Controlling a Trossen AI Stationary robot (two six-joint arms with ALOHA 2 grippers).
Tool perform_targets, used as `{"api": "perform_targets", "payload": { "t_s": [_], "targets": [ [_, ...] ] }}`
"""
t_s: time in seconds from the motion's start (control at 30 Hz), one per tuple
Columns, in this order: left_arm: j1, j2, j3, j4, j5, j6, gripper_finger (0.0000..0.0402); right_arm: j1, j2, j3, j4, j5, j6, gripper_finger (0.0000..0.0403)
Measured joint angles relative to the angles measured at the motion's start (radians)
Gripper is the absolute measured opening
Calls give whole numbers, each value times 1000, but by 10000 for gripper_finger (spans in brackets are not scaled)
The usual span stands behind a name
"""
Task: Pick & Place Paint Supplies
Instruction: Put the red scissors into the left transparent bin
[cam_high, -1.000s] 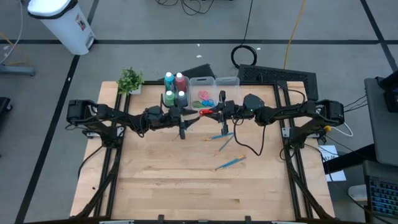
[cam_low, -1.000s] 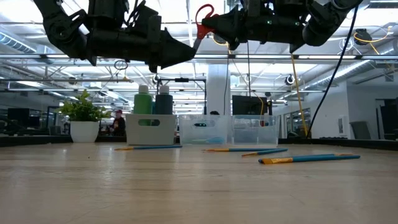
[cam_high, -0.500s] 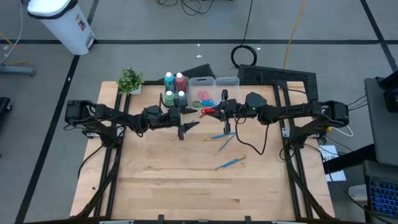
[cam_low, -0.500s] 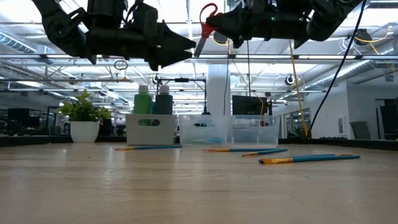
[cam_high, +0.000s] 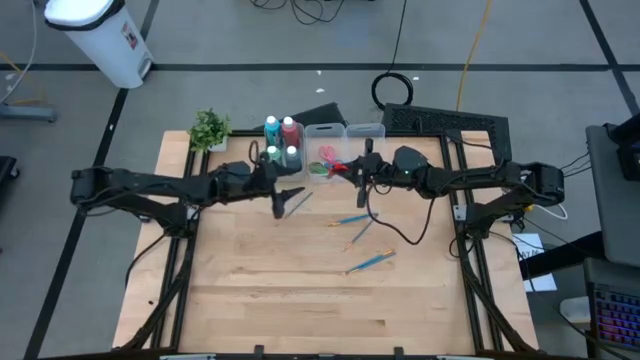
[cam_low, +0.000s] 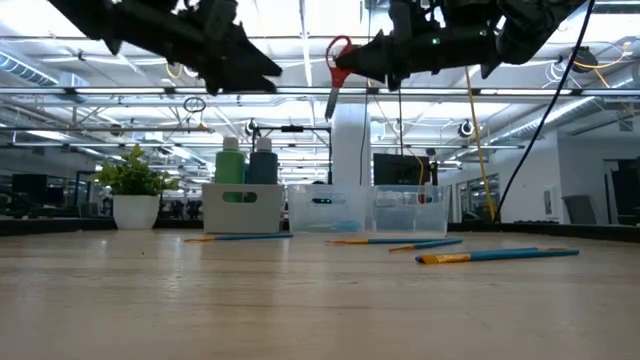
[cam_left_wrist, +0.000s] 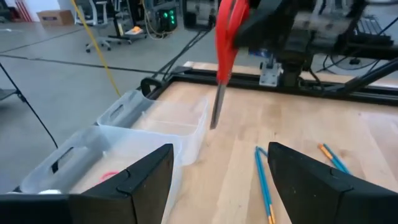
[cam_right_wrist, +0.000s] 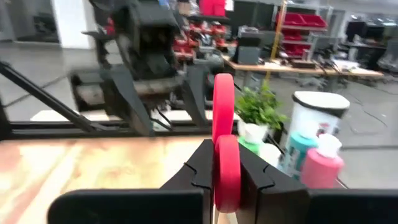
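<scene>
My right gripper (cam_high: 352, 170) is shut on red-handled scissors (cam_low: 337, 62), held high above the table beside the middle clear bin (cam_high: 326, 133), which holds other scissors. Several paint bottles (cam_high: 281, 145) stand in the left bin. My left gripper (cam_high: 287, 203) hangs open and holds nothing, in front of the bottle bin and short of the scissors; the left wrist view shows its spread fingers (cam_left_wrist: 143, 180). Thin blue and orange brushes (cam_high: 357, 220) lie flat on the wood toward the right. My right gripper pinches the scissors' red handle loop (cam_right_wrist: 224, 163) between its two fingers. The fingers reach in roughly level from the table's right side. The scissors are lifted clear, with the other loop above the fingers and the blades (cam_left_wrist: 216, 109) hanging down.
A third clear bin (cam_high: 366, 133) stands right of the middle one. A small potted plant (cam_high: 209, 128) sits at the table's far left corner. Another brush (cam_high: 370, 262) lies nearer the middle, with bare wood on the near half. A black cable (cam_high: 395, 225) trails from the right arm.
My left gripper has risen, drawn back toward the table's left edge and tipped up a little, closer to level. My right gripper has stayed near the middle bin and turned a little; the red scissors' blades now hang straighter down.
</scene>
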Motion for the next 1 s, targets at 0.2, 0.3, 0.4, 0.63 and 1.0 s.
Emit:
{"api": "perform_targets", "payload": {
  "t_s": [0.2,0.3,0.4,0.63,1.0],
  "targets": [
    [1,-128,1,-124,-39,-5,260,-19,12,0,-1,7,52,13],
    [1,-151,1,-131,-53,-32,258,-26,15,0,-34,69,69,13],
    [1,-150,1,-134,-53,-50,258,-32,14,0,-49,127,85,13],
    [3,-105,1,-102,-78,-50,257,-85,14,51,-50,124,122,13],
    [5,-67,1,-17,-88,1,257,-179,155,291,-376,46,133,13]
  ]
}}
